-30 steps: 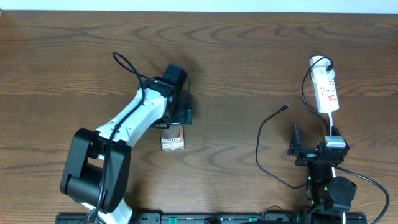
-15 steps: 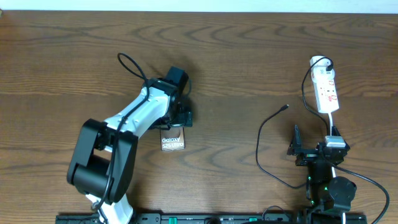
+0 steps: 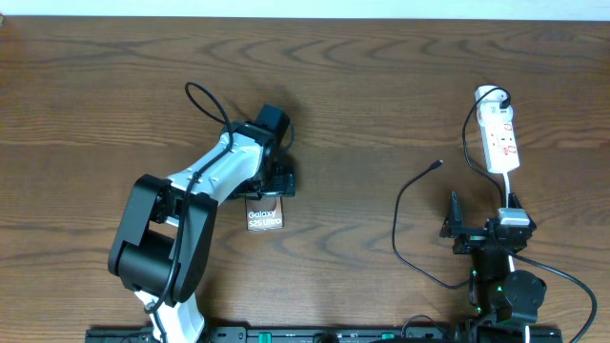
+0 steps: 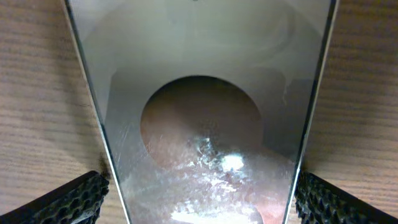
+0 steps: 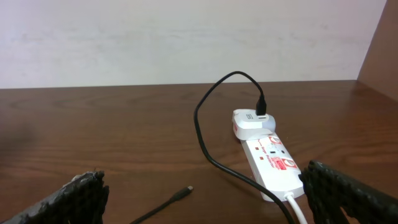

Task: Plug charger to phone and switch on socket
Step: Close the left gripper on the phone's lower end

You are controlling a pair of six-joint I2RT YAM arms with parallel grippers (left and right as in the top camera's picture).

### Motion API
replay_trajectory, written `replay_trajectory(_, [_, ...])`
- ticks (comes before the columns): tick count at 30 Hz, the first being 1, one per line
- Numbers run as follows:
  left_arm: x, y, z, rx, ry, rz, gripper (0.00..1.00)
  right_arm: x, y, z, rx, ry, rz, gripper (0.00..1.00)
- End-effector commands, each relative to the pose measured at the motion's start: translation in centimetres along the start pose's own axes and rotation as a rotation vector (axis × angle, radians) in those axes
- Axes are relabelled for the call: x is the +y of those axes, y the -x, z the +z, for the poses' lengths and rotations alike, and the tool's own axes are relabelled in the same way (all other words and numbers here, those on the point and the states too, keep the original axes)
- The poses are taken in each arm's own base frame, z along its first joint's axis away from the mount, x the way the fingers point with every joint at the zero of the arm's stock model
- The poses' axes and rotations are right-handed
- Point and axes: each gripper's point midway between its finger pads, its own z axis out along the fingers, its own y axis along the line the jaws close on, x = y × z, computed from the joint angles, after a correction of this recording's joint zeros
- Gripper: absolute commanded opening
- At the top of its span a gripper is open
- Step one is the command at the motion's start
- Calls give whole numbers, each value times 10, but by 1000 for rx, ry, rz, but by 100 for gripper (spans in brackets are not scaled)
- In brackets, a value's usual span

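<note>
One dark wooden table (image 3: 381, 86) bears the phone (image 3: 266, 217), before a pale wall (image 5: 186, 37).

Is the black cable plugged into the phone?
No: the thin black cable's tip lies loose on the table, far from the bronze-grey Galaxy phone.

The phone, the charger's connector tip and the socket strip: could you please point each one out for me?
phone (image 3: 266, 218): overhead view, on its lettered end.
charger (image 5: 188, 188): right wrist view, on its small connector tip.
socket (image 5: 273, 163): right wrist view, on its top face with red markings.
</note>
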Motion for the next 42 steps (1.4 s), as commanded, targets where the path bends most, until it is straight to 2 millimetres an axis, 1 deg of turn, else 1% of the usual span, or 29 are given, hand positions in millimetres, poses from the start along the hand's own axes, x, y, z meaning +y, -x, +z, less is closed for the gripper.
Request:
replay_trajectory(1, [2,-9,8,29,-9,15,98,0,0,0,-2,-2,-12,99])
replay_trajectory(7, [4,-13,13,34,-6,14,98,0,0,0,-2,-2,-12,99])
replay_trajectory(14, [2,-8,13,13,-16,14,98,0,0,0,-2,-2,-12,99])
replay_trajectory(20, [2,-8,13,13,-16,15,100,0,0,0,-2,-2,-12,99])
replay_trajectory(23, [2,-8,13,12,-16,15,95,0,0,0,-2,-2,-12,99])
replay_trajectory(26, [1,-7,13,7,-19,15,94,0,0,0,-2,-2,-12,99])
replay_trajectory(28, [1,-6,13,6,-19,15,89,0,0,0,-2,-2,-12,99])
replay_trajectory(32, [1,-6,13,6,-19,15,87,0,0,0,-1,-2,-12,99])
replay_trajectory(34, [1,-6,13,3,-20,15,83,0,0,0,-2,-2,-12,99])
replay_trajectory(38, [0,-5,13,-1,-22,15,78,0,0,0,-2,-2,-12,99])
replay_trajectory(39, [0,-4,13,-3,-23,15,73,0,0,0,-2,-2,-12,99])
replay_trajectory(42, [0,-4,13,-3,-23,15,72,0,0,0,-2,-2,-12,99])
